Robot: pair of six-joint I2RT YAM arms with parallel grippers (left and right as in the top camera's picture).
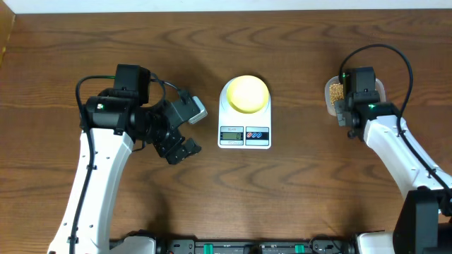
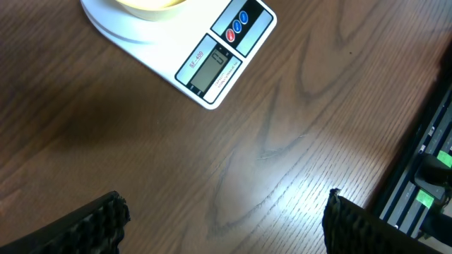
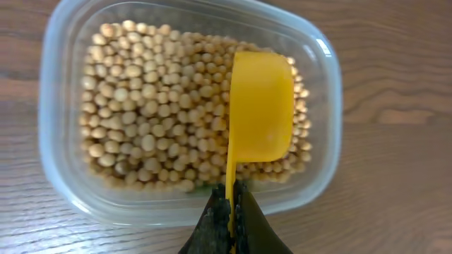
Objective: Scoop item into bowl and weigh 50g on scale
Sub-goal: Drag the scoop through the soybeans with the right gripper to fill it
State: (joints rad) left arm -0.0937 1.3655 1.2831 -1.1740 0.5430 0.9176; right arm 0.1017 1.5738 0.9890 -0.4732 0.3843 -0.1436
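Overhead: the bowl [image 1: 246, 94] sits on the scale [image 1: 244, 135] at mid tabletop [image 1: 296, 190], and no beans show in it. The tub [image 1: 330, 94] of beans [image 1: 336, 91] is well apart to the right, under the right end effector [image 1: 342, 106]. The left end effector [image 1: 179, 149] hangs just left of the scale, holding nothing.

Left wrist: its fingers [image 2: 99, 222] are spread wide over bare wood. The scale's display [image 2: 212, 65] reads 0. Small print beside it seems to read "SF-400", with a red and two blue buttons [image 2: 238, 25] alongside.

Right wrist: the end effector [image 3: 229, 219] is pinching the handle of the scoop [image 3: 260, 113], whose cup rests among the beans [image 3: 141, 120] in the tub [image 3: 63, 176]. Whether the cup holds any is hidden.

The scooping step looks barely begun. Next the cup must dig under the beans, lift level, and travel left to the bowl without spilling.
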